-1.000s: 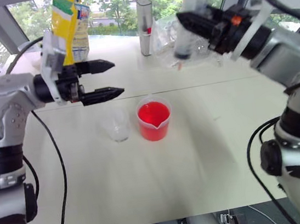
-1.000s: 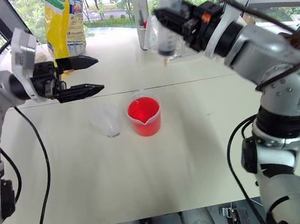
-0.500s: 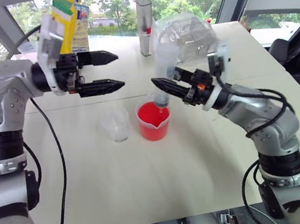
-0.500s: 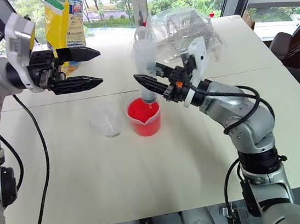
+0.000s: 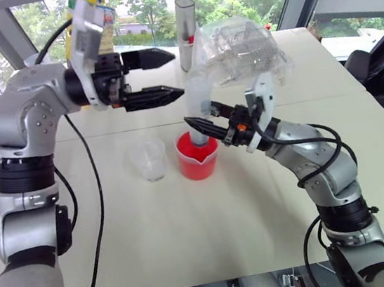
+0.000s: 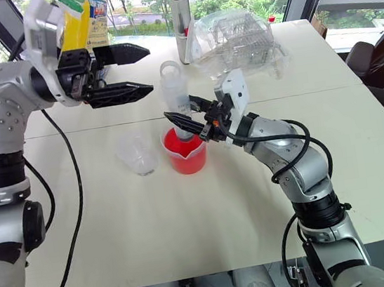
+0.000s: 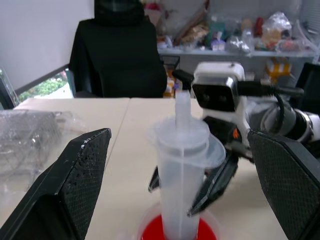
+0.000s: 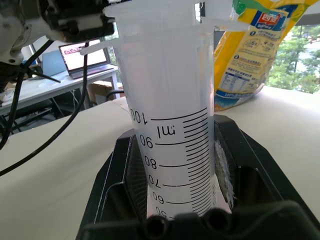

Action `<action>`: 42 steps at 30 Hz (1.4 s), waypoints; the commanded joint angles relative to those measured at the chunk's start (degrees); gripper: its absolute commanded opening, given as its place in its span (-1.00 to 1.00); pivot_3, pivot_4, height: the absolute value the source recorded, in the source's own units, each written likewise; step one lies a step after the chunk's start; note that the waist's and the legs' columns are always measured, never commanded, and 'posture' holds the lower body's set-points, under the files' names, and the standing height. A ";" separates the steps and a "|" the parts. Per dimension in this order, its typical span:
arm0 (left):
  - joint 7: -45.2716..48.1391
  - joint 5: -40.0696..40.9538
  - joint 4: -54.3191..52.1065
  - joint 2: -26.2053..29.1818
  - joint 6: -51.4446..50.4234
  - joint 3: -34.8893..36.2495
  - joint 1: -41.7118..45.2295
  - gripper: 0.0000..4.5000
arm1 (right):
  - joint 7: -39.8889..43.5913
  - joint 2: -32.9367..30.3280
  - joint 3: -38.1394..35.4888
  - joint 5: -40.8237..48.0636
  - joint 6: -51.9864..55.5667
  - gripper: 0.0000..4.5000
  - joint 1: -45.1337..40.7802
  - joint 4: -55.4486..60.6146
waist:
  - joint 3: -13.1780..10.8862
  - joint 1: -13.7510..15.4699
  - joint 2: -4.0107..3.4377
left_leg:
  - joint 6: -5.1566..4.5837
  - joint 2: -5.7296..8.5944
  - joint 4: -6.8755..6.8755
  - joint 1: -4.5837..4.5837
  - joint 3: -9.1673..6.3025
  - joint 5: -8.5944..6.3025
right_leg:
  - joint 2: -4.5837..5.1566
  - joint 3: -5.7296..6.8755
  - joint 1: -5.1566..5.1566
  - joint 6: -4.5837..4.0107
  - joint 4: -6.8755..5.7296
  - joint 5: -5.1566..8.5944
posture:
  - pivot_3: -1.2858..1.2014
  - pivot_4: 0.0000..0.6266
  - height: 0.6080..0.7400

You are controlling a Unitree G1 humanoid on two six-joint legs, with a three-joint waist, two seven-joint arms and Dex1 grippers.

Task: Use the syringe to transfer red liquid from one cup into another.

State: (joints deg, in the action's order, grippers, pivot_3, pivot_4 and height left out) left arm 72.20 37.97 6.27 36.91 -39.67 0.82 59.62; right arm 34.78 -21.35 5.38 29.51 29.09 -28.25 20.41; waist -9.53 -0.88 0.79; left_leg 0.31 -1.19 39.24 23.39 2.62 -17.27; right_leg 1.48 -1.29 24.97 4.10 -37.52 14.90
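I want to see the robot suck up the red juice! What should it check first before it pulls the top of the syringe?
1. Syringe held tight by the right tool: ok, the fingers are clamped on the barrel.
2. Syringe upright: ok.
3. Tip down in the red liquid of the beaker: ok, the lower end sits inside the beaker; tip depth cannot tell.
4. Left tool open and near the plunger top: ok, it is open, beside the top but not touching.
5. Small clear cup ready beside the beaker: ok, upright.
6. Barrel empty before drawing: ok, no red shows in it.
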 commanded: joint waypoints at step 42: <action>-3.27 -0.17 -4.29 -3.76 -1.94 -0.27 0.98 -0.97 | 2.07 1.65 2.13 -2.20 -0.44 -0.36 -0.63 0.83 | 0.00 0.02 0.00 | 0.13 0.06 0.05 -0.10 -0.02 0.16 | 0.01 -0.04 0.01 -0.01 -0.36 0.00 | 0.03 -0.52 1.00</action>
State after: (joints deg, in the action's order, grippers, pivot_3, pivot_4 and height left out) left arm 69.32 36.83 2.68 33.07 -42.07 -1.31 57.93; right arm 36.30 -20.22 6.54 27.27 28.75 -28.18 19.97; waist -9.53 -0.86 0.79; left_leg 0.44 -1.12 39.29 23.28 2.60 -17.10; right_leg 1.49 -1.34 24.97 4.09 -37.88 14.90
